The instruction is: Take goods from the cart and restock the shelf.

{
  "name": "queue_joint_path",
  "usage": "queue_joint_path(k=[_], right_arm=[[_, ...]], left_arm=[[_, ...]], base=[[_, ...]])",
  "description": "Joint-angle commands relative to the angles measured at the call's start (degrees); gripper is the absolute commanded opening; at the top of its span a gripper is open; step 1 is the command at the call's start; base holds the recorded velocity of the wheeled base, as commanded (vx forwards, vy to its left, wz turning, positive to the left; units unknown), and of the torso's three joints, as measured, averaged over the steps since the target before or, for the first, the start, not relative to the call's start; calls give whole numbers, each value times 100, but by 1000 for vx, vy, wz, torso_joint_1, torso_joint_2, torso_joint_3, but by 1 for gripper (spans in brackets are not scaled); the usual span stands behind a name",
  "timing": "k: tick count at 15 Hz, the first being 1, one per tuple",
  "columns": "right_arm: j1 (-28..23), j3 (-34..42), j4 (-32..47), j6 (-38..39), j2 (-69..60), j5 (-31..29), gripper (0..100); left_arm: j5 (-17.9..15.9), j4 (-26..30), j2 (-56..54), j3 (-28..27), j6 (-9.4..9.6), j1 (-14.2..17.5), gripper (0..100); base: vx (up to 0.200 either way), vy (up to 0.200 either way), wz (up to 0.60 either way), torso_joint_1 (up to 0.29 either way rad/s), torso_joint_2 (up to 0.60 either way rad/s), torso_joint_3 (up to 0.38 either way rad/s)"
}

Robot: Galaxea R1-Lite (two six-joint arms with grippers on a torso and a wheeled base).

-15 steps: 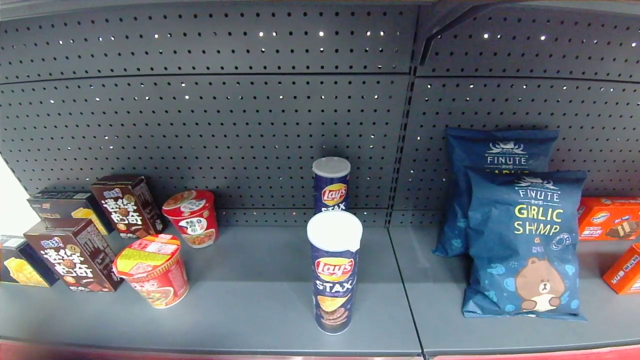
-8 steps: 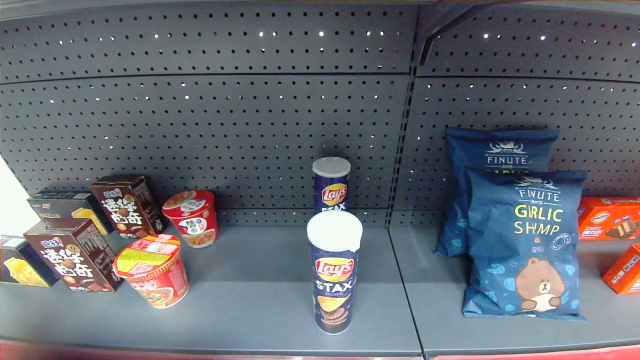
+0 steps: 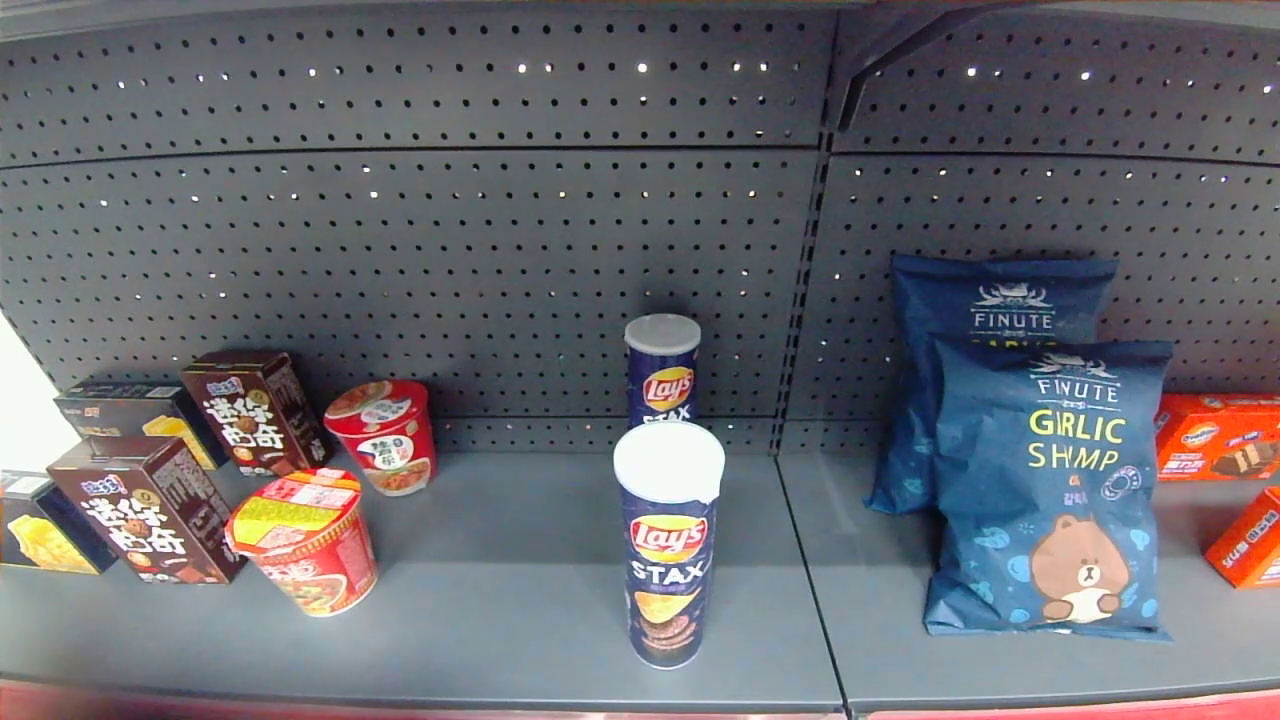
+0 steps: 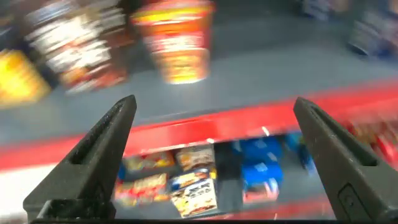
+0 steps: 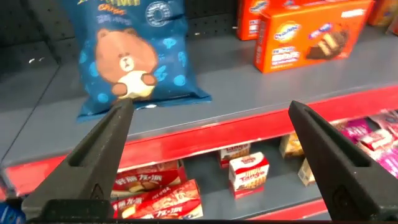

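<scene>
On the grey shelf [image 3: 500, 610] two dark blue chip cans stand upright, one at the front [image 3: 668, 545] and one behind it [image 3: 662, 368]. Left of them are two red noodle cups [image 3: 308, 540] [image 3: 384, 434] and several dark snack boxes [image 3: 150, 505]. Two blue shrimp chip bags [image 3: 1045, 490] lean at the right, with orange boxes [image 3: 1215, 435] beyond. My left gripper [image 4: 214, 162] is open in front of the shelf's red edge, below a noodle cup [image 4: 174, 37]. My right gripper [image 5: 208, 162] is open too, before the shelf edge under a blue bag [image 5: 134, 53].
The perforated back panel [image 3: 450, 250] closes off the shelf behind. A lower shelf holds small packets [image 4: 186, 183] and boxes [image 5: 249, 174] beneath the red edge [image 5: 186, 140]. Orange boxes [image 5: 305, 37] sit on the shelf to one side of the blue bag.
</scene>
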Motion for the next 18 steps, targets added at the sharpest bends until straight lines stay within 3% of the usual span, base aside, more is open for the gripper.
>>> queue_joint_path(k=[1,2,9,15,18], right_arm=[[1,0,3,-25,18,47,100],[1,0,3,-25,18,29,100],[1,131,20,-254,18,679,100],[1,131,38,-368,18,723,100],[1,131,38,-368,18,723,100]], left_arm=[[-52,36,30,-9,8,-7,100],[80,44,30,-9,-290,-7,100],[124,44,30,0,-317,-7,100],[124,44,30,0,-326,-7,100],[168,44,30,0,-431,-7,100]], base=[[0,0,0,0,0,0],[0,0,0,0,0,0],[-57,0,0,1,1,1],[0,0,0,0,0,0],[0,0,0,0,0,0]])
